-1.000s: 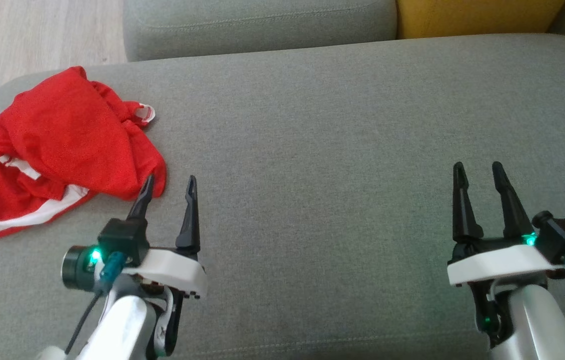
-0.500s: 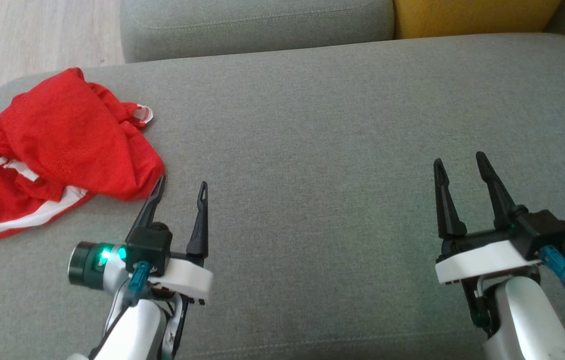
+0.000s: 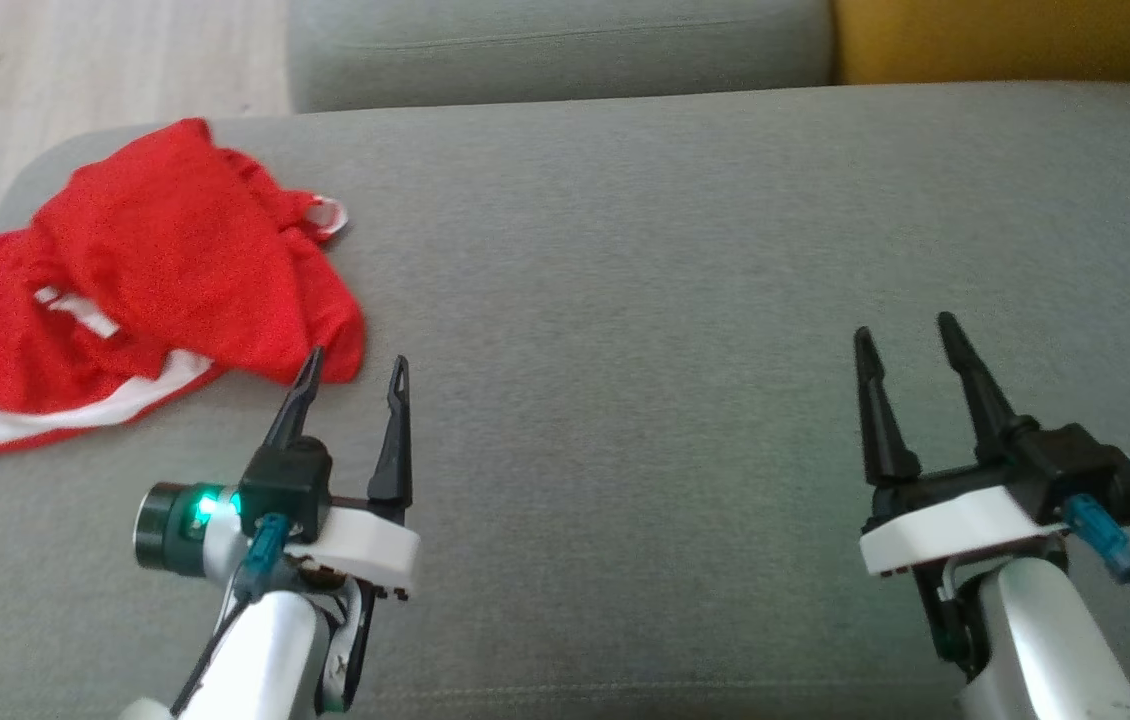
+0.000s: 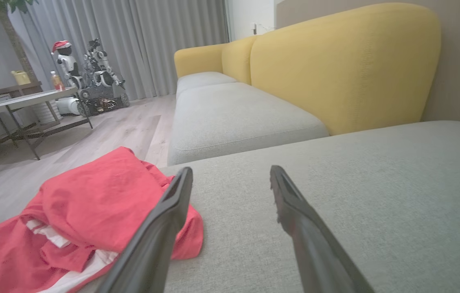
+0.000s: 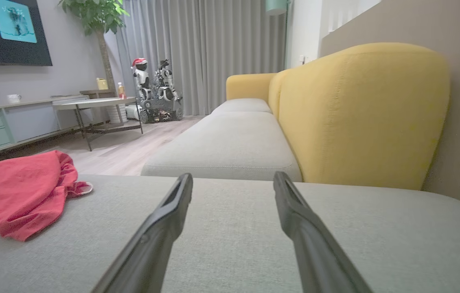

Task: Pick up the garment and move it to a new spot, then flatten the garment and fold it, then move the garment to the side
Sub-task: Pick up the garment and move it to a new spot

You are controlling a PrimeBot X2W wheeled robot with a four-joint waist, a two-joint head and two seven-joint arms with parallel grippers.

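**Sizing up the red garment (image 3: 155, 260) before the first lift**

I have the garment lying in a crumpled heap on the grey sofa seat (image 3: 645, 240), ahead of my left pincer (image 3: 359, 356) and off to its left. That pincer hangs just short of the heap, its two fingers apart with nothing between them. In the head view its left fingertip overlaps the nearest red hem, though I cannot tell whether it touches the cloth. My right pincer (image 3: 903, 326) is well apart from the heap across the seat, fingers likewise spread and empty, with bare seat ahead of it.

The cloth looks like thin mesh sportswear with a white band (image 3: 125, 400) along one edge. I judge it light, soft and floppy, not fragile, and apt to slip out of a shallow pinch. It lies in several layers, so a grab at the top of the mound may lift one layer and drag the rest unevenly. I would take hold at the nearest corner, just ahead of the left pincer's left finger, closing on a doubled fold deep between the fingers. For flattening, the white band, further out to that pincer's left, looks like a straight hem worth pulling taut.
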